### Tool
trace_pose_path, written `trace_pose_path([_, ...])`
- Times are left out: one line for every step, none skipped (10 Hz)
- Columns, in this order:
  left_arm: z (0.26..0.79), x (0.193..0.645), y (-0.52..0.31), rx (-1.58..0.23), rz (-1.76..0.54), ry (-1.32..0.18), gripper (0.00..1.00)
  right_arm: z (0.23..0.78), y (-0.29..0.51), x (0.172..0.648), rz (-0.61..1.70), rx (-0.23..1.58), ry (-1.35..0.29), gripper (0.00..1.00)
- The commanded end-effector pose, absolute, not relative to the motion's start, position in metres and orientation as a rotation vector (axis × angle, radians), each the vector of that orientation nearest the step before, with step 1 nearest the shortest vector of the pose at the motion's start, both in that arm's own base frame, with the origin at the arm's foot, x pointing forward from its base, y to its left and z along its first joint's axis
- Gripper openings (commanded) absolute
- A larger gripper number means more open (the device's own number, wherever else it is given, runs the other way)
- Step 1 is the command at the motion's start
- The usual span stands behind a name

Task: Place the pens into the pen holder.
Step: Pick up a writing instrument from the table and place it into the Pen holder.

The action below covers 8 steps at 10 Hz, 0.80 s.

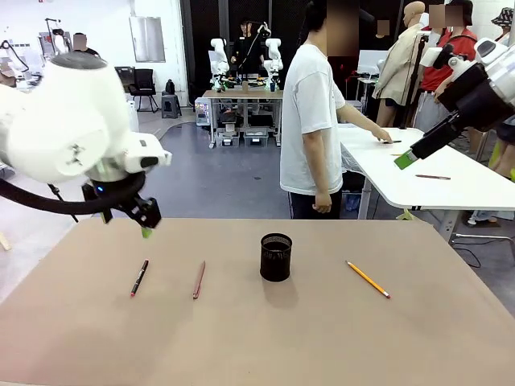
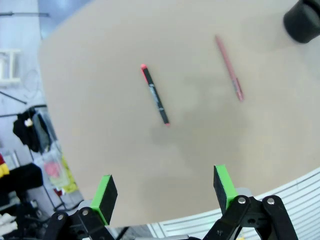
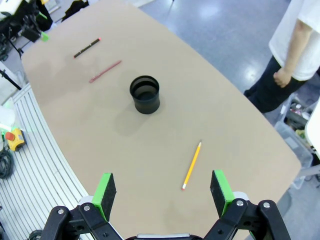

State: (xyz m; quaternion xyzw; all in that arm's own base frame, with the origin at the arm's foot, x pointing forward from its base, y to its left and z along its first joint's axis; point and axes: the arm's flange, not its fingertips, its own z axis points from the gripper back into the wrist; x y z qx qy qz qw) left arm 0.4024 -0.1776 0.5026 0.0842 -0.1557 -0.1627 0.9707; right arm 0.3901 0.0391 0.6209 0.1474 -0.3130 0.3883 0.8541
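Two empty grippers, both wide open: the left gripper (image 2: 164,192) hovers near the table's (image 1: 265,338) far left edge, the right gripper (image 3: 162,192) seemingly high over its right edge. Holder (image 1: 276,257) stands mid-table; black pen (image 1: 140,277) and red pen (image 1: 199,280) lie left of it, pencil (image 1: 368,279) right.

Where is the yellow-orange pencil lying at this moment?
In the front view, the thin yellow-orange pencil lies flat on the brown table, on the robot's right side, apart from the black wire-mesh pen holder, which is its nearest neighbour.

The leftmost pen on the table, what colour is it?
The pen is black with red ends; the left wrist view shows it best.
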Motion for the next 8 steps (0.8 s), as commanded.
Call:
trace_pose_path([0.494, 0.409, -0.196, 0.152, -0.310, -0.310, 1.00, 0.622, 0.039, 0.391, 0.814, 0.323, -0.661, 1.00])
trace_pose_path([0.493, 0.411, -0.193, 0.088, -0.408, -0.315, 1.00, 0.622, 0.039, 0.391, 0.814, 0.323, -0.661, 1.00])
trace_pose_path([0.489, 0.402, -0.192, 0.161, -0.320, -0.292, 1.00, 0.622, 0.039, 0.391, 0.814, 0.323, -0.661, 1.00])
trace_pose_path([0.489, 0.402, -0.192, 0.161, -0.320, -0.292, 1.00, 0.622, 0.039, 0.391, 0.814, 0.323, -0.661, 1.00])
trace_pose_path([0.489, 0.402, -0.192, 0.161, -0.320, -0.292, 1.00, 0.622, 0.039, 0.391, 0.814, 0.323, -0.661, 1.00])
trace_pose_path([0.484, 0.404, -0.200, 0.139, -0.343, -0.288, 1.00, 0.622, 0.039, 0.391, 0.814, 0.323, -0.661, 1.00])
trace_pose_path([0.484, 0.412, -0.209, 0.336, -0.116, -0.279, 1.00, 0.622, 0.039, 0.391, 0.814, 0.323, -0.661, 1.00])
trace_pose_path([0.467, 0.417, -0.223, 0.314, -0.087, -0.275, 1.00, 0.622, 0.039, 0.391, 0.814, 0.323, -0.661, 1.00])
